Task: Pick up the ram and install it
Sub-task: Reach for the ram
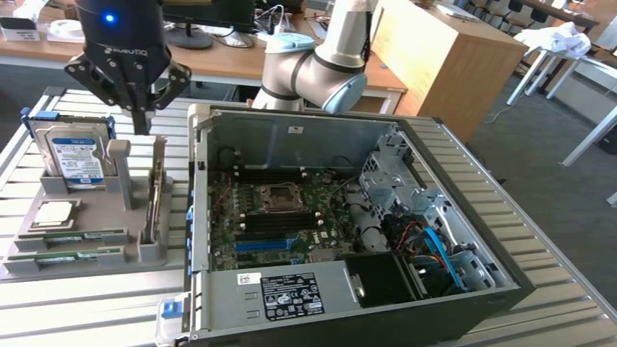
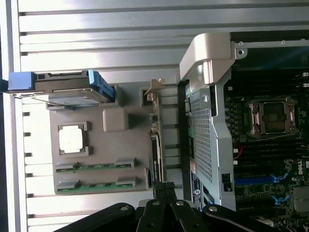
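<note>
Before wooden desks (image 1: 222, 63), gripper (image 1: 143, 124) hangs over slatted table (image 1: 77, 311).

Daylight is pouring in from the exterior view's right, bleaching the crumpled white cloth (image 1: 564, 40) and glinting off the ribbed silver metal table (image 1: 550, 238). The open grey metal computer case (image 1: 289, 141) is shading its green motherboard (image 1: 279, 217), which is lying dim. In the wrist view the table's slats are blowing out to near white, glare is washing over the curved silver bracket (image 2: 207, 53), and the black gripper (image 2: 163, 191) is showing as a dark silhouette.
</note>
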